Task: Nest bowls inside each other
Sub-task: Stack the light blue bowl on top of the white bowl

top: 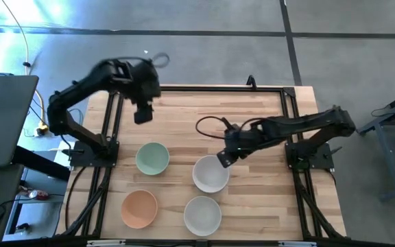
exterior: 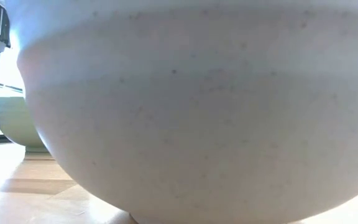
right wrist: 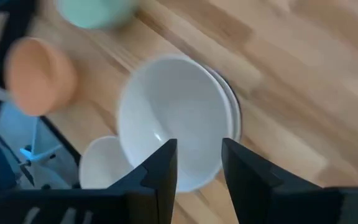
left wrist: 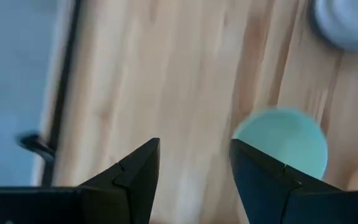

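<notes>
- Mint green bowl (top: 152,158): plain, pale green inside and out.
- Peach-orange bowl (top: 139,208): plain, soft orange.
- White bowl (top: 210,173): glossy, unpatterned white.
- Second white bowl (top: 202,215): off-white with faint dark speckles.
- Table (top: 184,116): light wood, striped plank grain.
- Both grippers: black.

We see bare bench (top: 204,110) along the far edge. Four bowls crowd the near half: mint bowl (top: 152,158), peach bowl (top: 139,208), stacked white bowls (top: 210,174), another white bowl (top: 202,215), with narrow gaps between them.
</notes>
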